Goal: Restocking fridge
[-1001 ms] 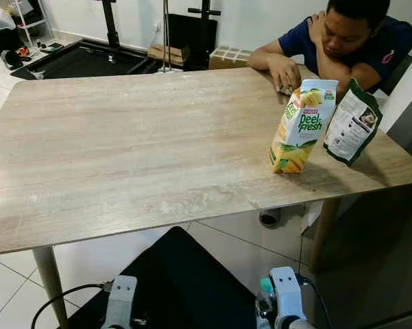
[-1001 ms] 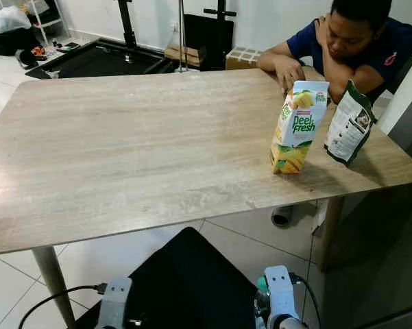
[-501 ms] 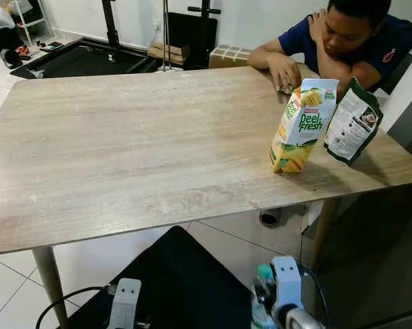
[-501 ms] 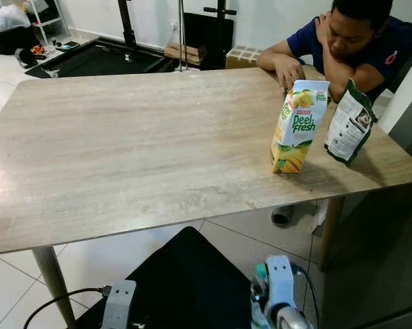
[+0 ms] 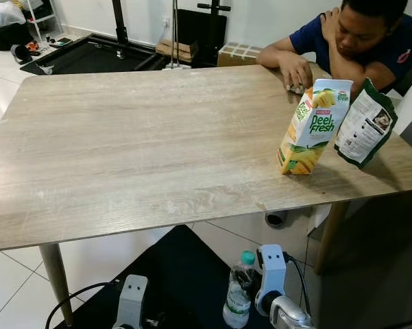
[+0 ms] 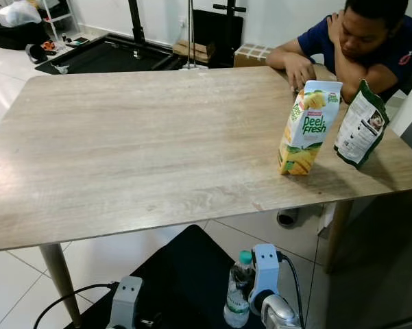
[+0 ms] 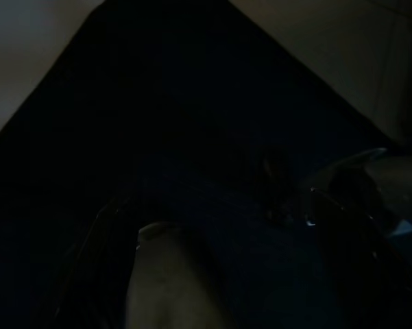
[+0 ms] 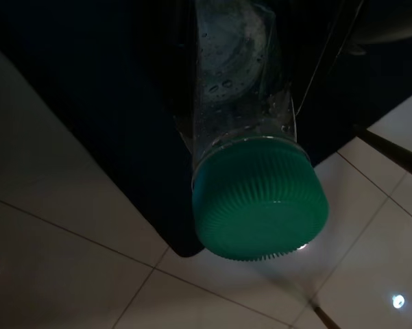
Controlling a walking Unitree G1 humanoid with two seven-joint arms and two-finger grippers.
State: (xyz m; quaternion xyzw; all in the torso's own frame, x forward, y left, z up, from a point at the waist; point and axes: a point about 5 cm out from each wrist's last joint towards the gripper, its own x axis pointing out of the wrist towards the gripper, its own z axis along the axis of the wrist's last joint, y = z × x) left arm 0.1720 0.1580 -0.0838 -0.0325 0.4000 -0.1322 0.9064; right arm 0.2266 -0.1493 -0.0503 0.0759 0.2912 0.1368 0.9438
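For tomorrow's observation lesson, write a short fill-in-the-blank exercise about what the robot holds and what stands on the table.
1. The water bottle by the right gripper has a ____ cap.
2. The juice carton stands on the ____.
3. Beside the carton stands a green and white ____.
4. A person leans at the table's ____ edge.

Missing words: green; table; pouch; far

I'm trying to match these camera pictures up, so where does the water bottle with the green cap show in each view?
Left eye view: water bottle low, right of centre, below the table edge, beside the right gripper.
Right eye view: same place, low centre-right.
Right wrist view: close up, green cap toward the camera.
Left wrist view: too dark to tell.
Shared landmark: the juice carton on the table.
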